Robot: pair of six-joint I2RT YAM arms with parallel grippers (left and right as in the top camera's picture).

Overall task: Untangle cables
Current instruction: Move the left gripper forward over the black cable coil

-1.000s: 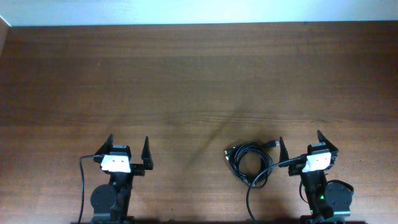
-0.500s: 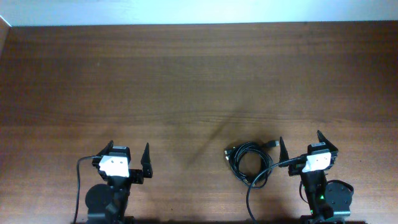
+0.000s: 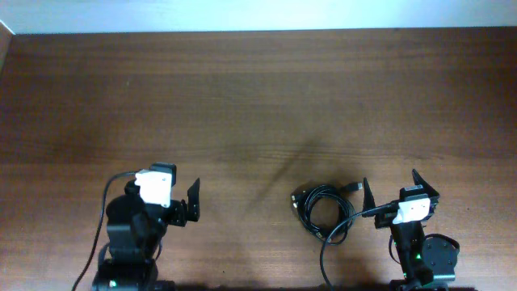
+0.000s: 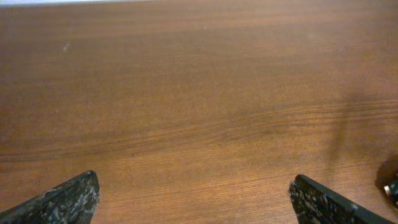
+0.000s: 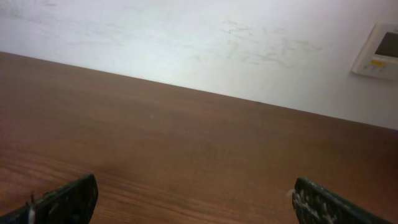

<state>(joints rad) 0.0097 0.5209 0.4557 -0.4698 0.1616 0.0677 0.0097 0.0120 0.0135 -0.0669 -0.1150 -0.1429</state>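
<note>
Quick rundown of where you're at: the tangle of thin black cables (image 3: 311, 214) sits in the lower right of the overhead frame. It's coiled into a loose loop on the brown wooden counter (image 3: 258, 97), with small plug ends poking out at its upper left and upper right.

It's just to the left of your right hand (image 3: 390, 179), near the closer finger, though I can't tell if they actually touch. That right hand is spread wide and has hold of nothing. Its wrist view only gives you bare counter, the white wall (image 5: 186, 37) and a pale wall panel (image 5: 377, 48) in the upper right corner.

Your left hand (image 4: 195, 177) is in the lower left of the overhead frame, well apart from the cables. It's spread just as wide and also empty, with both dark fingertips in the bottom corners of its wrist view and plain wood between them. At the lower right edge of that view there's a small dark bit (image 4: 392, 186) with a shiny tip, too cut off to say what it is.
</note>
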